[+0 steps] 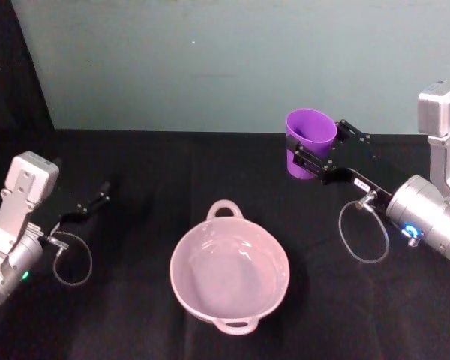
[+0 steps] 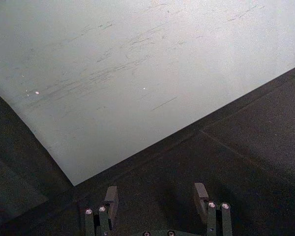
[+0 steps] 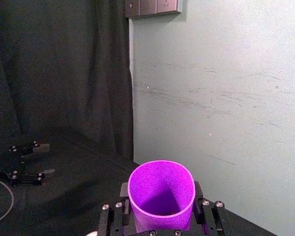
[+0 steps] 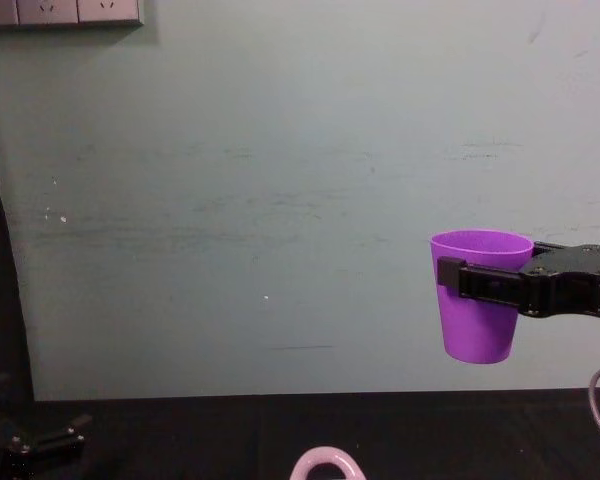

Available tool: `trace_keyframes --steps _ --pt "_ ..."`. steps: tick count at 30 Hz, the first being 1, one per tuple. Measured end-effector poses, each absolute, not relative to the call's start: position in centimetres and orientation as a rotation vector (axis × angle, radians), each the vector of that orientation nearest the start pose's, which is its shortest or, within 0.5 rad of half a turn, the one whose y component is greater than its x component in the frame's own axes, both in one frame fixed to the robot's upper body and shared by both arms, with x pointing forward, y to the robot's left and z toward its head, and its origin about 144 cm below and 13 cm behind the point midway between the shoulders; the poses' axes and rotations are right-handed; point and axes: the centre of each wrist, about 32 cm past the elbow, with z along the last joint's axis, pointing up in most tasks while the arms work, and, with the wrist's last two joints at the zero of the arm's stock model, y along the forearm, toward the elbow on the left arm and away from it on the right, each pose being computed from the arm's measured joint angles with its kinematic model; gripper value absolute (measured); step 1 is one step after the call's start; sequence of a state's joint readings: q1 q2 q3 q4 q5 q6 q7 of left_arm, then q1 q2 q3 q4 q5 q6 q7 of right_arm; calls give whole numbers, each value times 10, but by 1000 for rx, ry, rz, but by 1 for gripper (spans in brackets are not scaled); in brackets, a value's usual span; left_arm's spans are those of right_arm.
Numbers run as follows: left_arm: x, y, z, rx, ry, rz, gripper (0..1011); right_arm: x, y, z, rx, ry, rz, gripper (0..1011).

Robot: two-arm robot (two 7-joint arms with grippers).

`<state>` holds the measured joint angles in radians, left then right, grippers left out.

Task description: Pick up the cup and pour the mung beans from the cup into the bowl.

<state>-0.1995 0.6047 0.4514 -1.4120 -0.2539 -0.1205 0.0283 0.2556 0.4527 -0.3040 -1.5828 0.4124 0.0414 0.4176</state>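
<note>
My right gripper (image 1: 316, 144) is shut on the purple cup (image 1: 309, 135), holding it upright well above the black table, behind and to the right of the bowl. In the chest view the cup (image 4: 479, 320) hangs before the pale wall, with the right gripper (image 4: 485, 281) clamped just under its rim. The right wrist view looks into the cup (image 3: 161, 183); the mung beans are hidden. The pale pink two-handled bowl (image 1: 181, 247) sits at the table's middle front, its inside bare. My left gripper (image 1: 100, 195) rests open at the left, with nothing between its fingers (image 2: 110, 194).
A pale green wall (image 1: 210, 67) rises behind the black table (image 1: 135, 165). Cable loops hang beside both wrists. A dark curtain (image 3: 54, 73) and a wall socket plate (image 3: 152, 7) lie at the far left. The bowl's handle (image 4: 325, 462) peeks up in the chest view.
</note>
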Motion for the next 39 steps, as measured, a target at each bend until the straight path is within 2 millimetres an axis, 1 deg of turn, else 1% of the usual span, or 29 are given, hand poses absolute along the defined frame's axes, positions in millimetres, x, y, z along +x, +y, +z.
trace_keyframes --steps 39 --pt "489 310 1140 305 -285 1248 1012 512 -268 1222 -15 -127 -879 726"
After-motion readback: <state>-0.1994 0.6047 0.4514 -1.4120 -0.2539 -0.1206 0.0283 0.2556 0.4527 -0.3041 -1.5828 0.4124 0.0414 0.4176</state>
